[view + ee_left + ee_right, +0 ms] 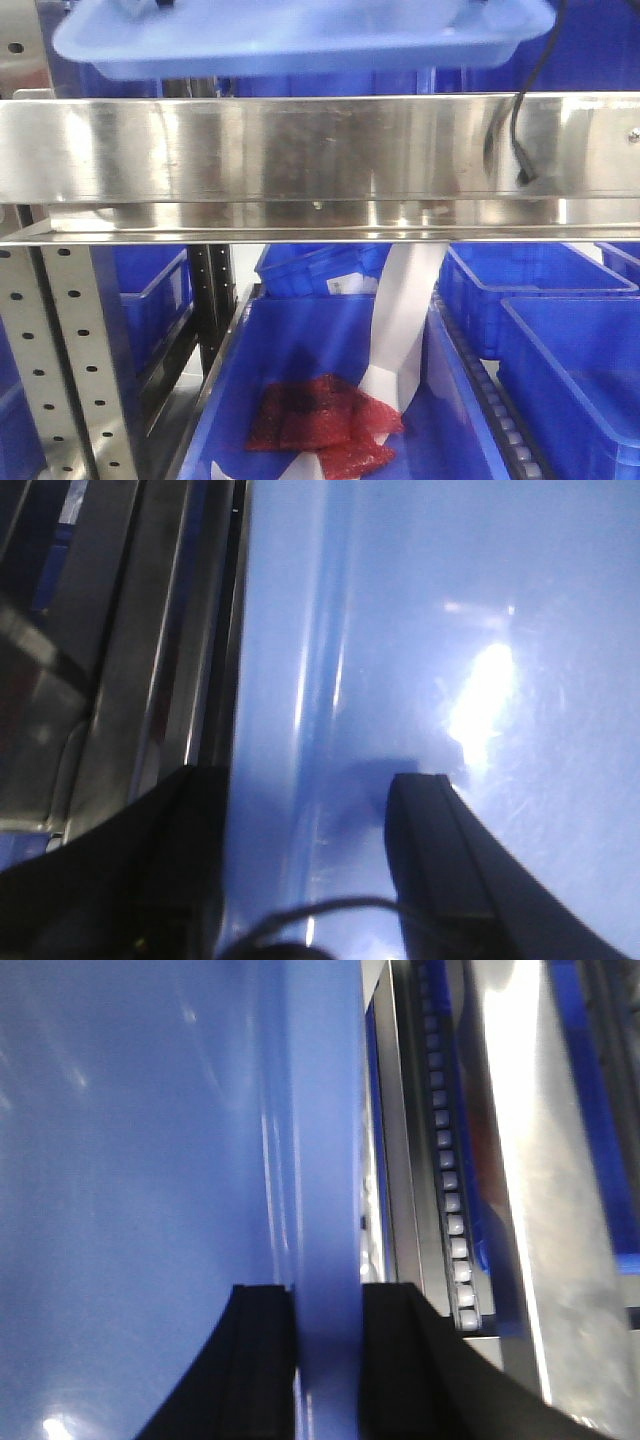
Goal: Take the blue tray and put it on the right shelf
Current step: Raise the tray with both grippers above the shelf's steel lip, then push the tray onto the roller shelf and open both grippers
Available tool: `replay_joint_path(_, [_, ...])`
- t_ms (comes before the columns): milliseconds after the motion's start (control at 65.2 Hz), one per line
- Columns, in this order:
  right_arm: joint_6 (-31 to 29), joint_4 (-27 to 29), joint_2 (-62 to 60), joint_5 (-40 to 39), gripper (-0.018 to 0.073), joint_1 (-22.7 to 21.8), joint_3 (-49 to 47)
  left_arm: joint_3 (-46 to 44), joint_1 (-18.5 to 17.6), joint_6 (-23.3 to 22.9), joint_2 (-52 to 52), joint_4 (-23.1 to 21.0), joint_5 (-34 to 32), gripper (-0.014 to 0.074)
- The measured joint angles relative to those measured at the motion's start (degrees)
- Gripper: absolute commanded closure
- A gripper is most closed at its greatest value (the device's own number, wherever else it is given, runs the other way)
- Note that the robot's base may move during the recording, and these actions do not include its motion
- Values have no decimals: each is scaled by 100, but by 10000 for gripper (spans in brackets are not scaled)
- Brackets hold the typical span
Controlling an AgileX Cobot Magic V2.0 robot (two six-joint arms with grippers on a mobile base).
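Observation:
The blue tray (300, 40) hangs at the top of the front view, just above the right shelf's (300, 145) shiny steel front lip. In the left wrist view my left gripper (310, 780) straddles the tray's (450, 600) left rim, one finger outside, one (430, 850) inside on the tray floor, shut on it. In the right wrist view my right gripper (328, 1290) is shut on the tray's (130, 1110) right rim, with the rim pinched between both black fingers. Shelf steel shows beside the tray in both wrist views (120, 630) (520, 1160).
Below the shelf stand several deep dark-blue bins (560, 350); one holds a red mesh bag (320, 415) and a white strip (400, 320). Perforated grey uprights (70, 350) stand at left. A black cable (520, 130) hangs over the lip. A roller track (445, 1160) runs beside the tray.

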Motion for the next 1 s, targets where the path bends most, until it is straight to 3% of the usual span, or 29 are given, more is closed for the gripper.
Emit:
replay_joint_path(169, [0, 67, 280, -118, 342, -14, -14, 0, 106, 0, 345, -36, -60, 342])
replay_joint_path(399, [10, 34, 527, -152, 75, -17, -14, -13, 106, 0, 454, -25, 6, 339])
replay_joint_path(476, [21, 34, 552, -152, 33, -17, -14, -19, 96, 0, 454, -14, -8, 339])
replay_joint_path(997, [33, 22, 560, -118, 34, -317, -27, -34, 257, 0, 454, -37, -112, 344])
